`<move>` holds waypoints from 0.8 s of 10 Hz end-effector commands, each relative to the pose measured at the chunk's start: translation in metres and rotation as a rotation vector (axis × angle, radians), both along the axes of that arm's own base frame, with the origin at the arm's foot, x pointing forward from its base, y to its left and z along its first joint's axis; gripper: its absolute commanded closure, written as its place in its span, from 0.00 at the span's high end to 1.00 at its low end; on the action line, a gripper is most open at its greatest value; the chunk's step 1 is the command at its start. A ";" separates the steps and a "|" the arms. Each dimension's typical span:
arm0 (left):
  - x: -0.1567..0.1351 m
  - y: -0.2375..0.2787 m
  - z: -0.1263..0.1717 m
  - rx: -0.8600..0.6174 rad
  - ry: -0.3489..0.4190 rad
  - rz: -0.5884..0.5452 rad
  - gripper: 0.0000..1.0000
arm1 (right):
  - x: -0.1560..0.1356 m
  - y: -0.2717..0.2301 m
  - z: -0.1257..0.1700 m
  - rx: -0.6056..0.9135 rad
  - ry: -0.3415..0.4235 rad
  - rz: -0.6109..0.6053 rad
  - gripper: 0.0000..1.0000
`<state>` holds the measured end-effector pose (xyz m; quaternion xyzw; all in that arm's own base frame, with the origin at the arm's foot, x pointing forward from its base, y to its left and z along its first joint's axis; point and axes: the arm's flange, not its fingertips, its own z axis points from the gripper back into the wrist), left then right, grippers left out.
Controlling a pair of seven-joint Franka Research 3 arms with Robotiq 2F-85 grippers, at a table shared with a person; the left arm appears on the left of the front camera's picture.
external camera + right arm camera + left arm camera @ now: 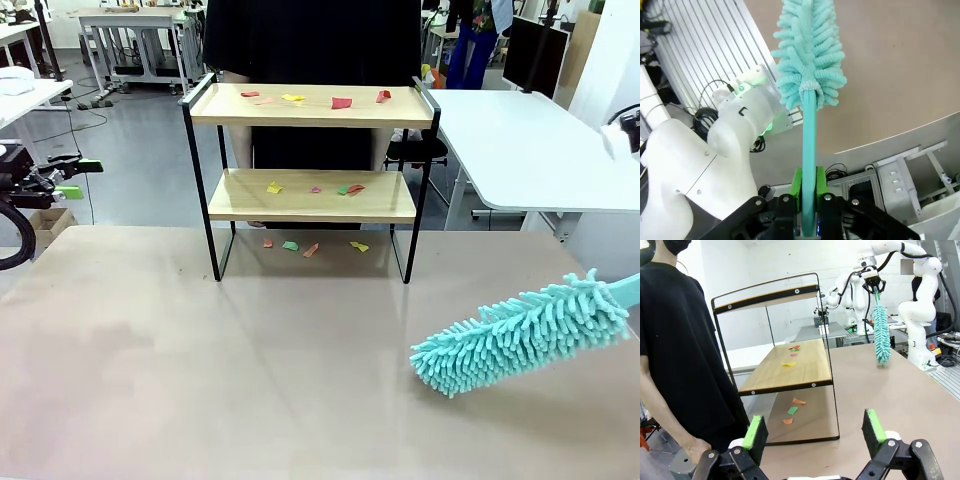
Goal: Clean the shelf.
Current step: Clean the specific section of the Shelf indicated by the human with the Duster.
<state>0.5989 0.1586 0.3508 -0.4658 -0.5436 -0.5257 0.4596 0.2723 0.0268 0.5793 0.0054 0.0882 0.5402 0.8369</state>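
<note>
- The shelf [310,119] stands upright at the far middle of the surface [180,360]. Its open front faces the robot, so both boards can be reached from this side.
- Small coloured paper scraps [342,102] lie on the top board, on the lower board and on the surface beneath the rack. They look like the mess to be swept, and none appears cleared yet.
- A person [310,40] in a black top stands just behind the shelf with a hand [695,447] hanging low, taking no part.
- The teal fluffy duster [520,335] slants low over the near right of the surface, well apart from the shelf, with its head pointing inward. I cannot tell whether its tip touches the surface.
- The right gripper [809,187] is clamped on the duster's flat handle near its end, with a green pad on each side. The head therefore runs straight out along the fingers. That grip probably serves reach, letting the soft head go between the boards while the gripper stays outside the rails.
- The left gripper [815,432] is spread wide and holds nothing. It sits off the left side, looking at the shelf's end, and seems parked clear of the sweeping path.
- The sweep itself has not begun. The duster must first be carried across to a board.
</note>
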 end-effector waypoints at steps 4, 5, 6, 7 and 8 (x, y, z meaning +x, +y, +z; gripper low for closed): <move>-0.001 0.000 0.002 0.006 -0.012 -0.005 1.00 | 0.000 -0.001 0.000 -0.007 -0.001 -0.002 0.13; -0.001 0.000 0.002 0.006 -0.012 -0.005 1.00 | 0.000 -0.001 0.000 -0.007 -0.001 -0.002 0.13; -0.001 0.000 0.002 0.006 -0.012 -0.005 1.00 | 0.000 -0.001 0.000 -0.007 -0.001 -0.002 0.13; -0.001 0.000 0.002 0.006 -0.012 -0.005 1.00 | 0.000 -0.001 0.000 -0.007 -0.001 -0.002 0.13; -0.001 0.000 0.002 0.006 -0.012 -0.005 1.00 | 0.000 -0.001 0.000 -0.007 -0.001 -0.002 0.13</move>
